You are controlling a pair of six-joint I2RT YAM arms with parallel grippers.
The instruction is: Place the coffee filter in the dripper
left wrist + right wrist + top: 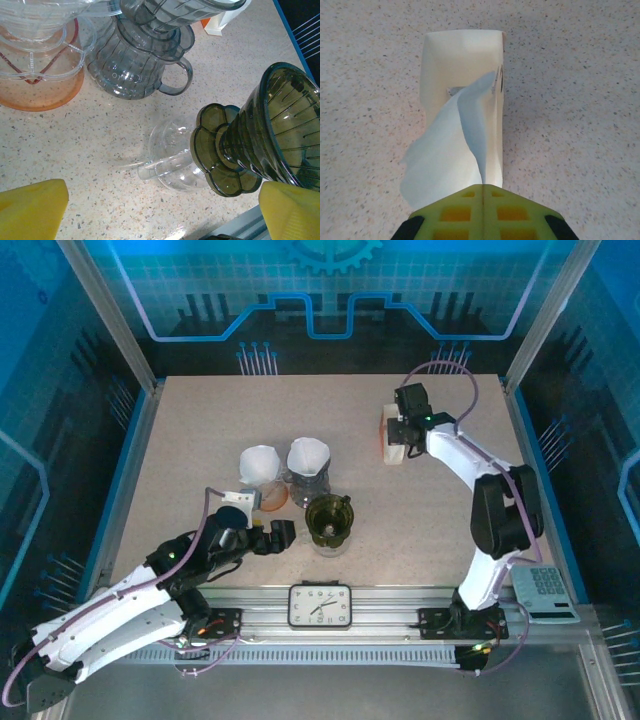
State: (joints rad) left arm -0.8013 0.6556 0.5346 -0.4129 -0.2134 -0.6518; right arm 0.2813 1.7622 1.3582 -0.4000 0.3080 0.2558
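**Two Arms, One Filter Pinched at the Holder**

Over at the far right of the table [200, 420], the right gripper [483, 192] had its fingers pressed tight together on the edge of a white coffee filter [442, 160]. The filter curled out of the opening of the cream filter holder [462, 55]. Well apart from it, near the front, the left gripper [284, 536] stood with its yellow fingers [31, 210] spread wide and empty, just beside the dark green dripper [260, 135]. A grey dripper [140, 65] stood behind that.
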